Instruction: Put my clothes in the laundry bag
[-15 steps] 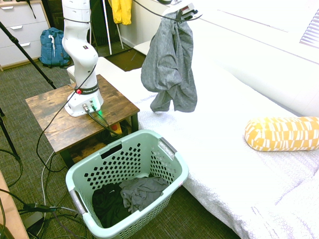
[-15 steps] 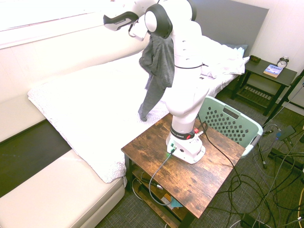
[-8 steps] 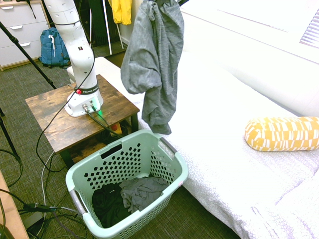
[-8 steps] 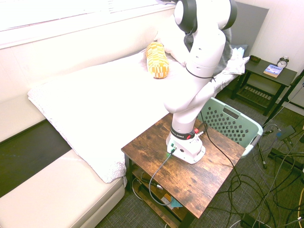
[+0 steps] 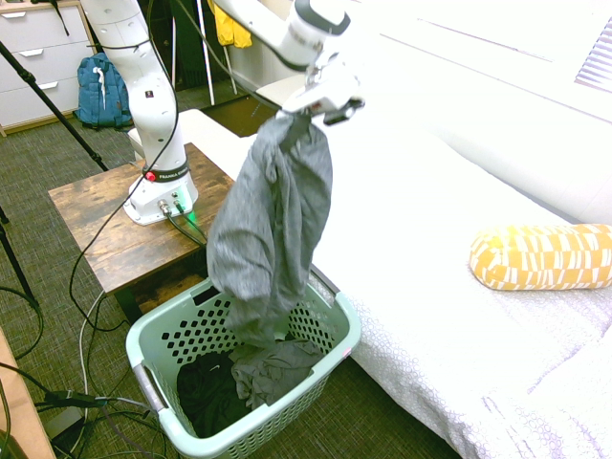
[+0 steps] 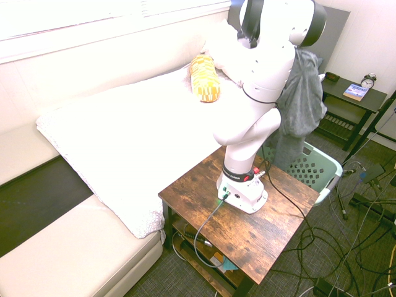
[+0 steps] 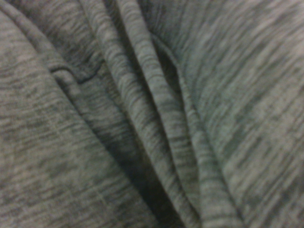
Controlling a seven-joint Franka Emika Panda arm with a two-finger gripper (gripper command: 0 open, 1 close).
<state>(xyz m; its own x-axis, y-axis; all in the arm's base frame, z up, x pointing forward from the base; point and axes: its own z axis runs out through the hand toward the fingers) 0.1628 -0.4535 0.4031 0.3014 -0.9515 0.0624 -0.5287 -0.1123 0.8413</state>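
First exterior view: white two-finger gripper [image 5: 308, 112] is clamped on the top of the soft heather-grey garment [image 5: 268, 225], which hangs with its hem inside the mint-green perforated plastic laundry basket [image 5: 330, 351]. Best to lower further before releasing, so no fabric drapes over the basket's rim.

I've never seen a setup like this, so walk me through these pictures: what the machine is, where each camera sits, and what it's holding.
The machine is a white robot arm bolted to a small wooden table beside a bed. Two pictures come from room cameras on opposite sides; the third, from a camera on the wrist, shows only grey cloth close up. The tool holds a grey garment, which hangs down into a green laundry basket on the floor. Dark and grey clothes already lie inside it. A yellow patterned pillow rests on the bed.
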